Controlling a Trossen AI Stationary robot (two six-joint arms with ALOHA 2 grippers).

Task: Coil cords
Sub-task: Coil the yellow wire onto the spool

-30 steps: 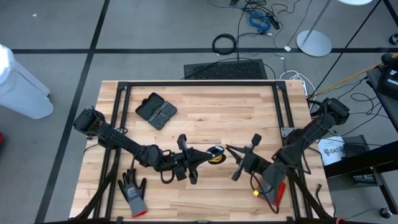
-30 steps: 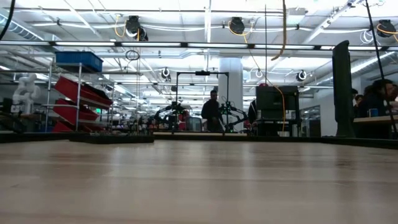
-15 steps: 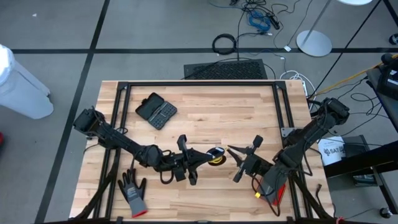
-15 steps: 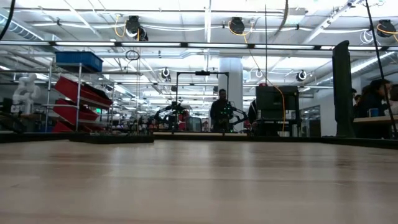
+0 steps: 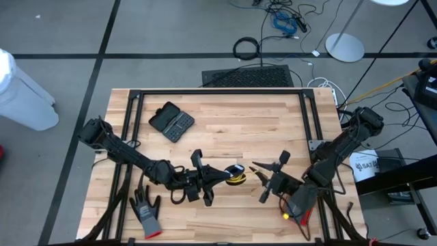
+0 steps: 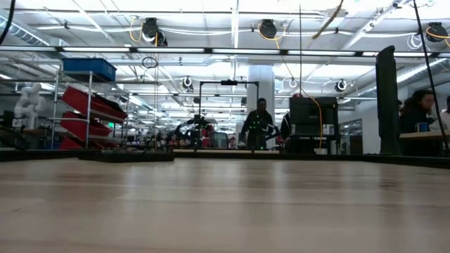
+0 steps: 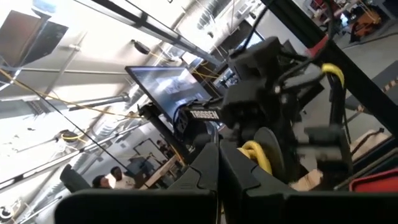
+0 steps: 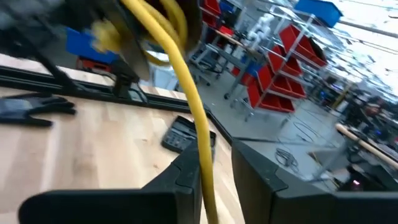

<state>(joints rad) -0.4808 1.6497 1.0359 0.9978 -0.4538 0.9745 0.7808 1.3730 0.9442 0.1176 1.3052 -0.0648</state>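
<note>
Yellow cord: light, springy, held at the coil

Yellow cord (image 5: 235,175) sits wound in a small ring with a black round part, near the middle of the wooden table (image 5: 225,123), toward its front edge. Left gripper (image 5: 220,177) has its jaws shut on the coil. Right gripper (image 5: 259,172) is just beside the coil on its other side, jaws parted a little; in the right wrist view a strand of cord (image 8: 189,106) runs up between the fingers (image 8: 186,177), but whether they pinch it I cannot tell.

Handling, as a judgement: thin, light, soft enough to bend yet springy, so loops will want to unwind if let go. Jacket looks smooth, likely slippery along its length. Best hold is across the bundled loops or at the black part, not on a single strand.

Surface: pale wood planks, flat, framed by black rails. Relative to the coil: a black case (image 5: 171,121) lies well apart toward the far left; a grey glove (image 5: 146,210) lies well apart at the near left edge.

Room: open workshop with red shelving (image 6: 88,105) and people at benches far behind the table.
</note>
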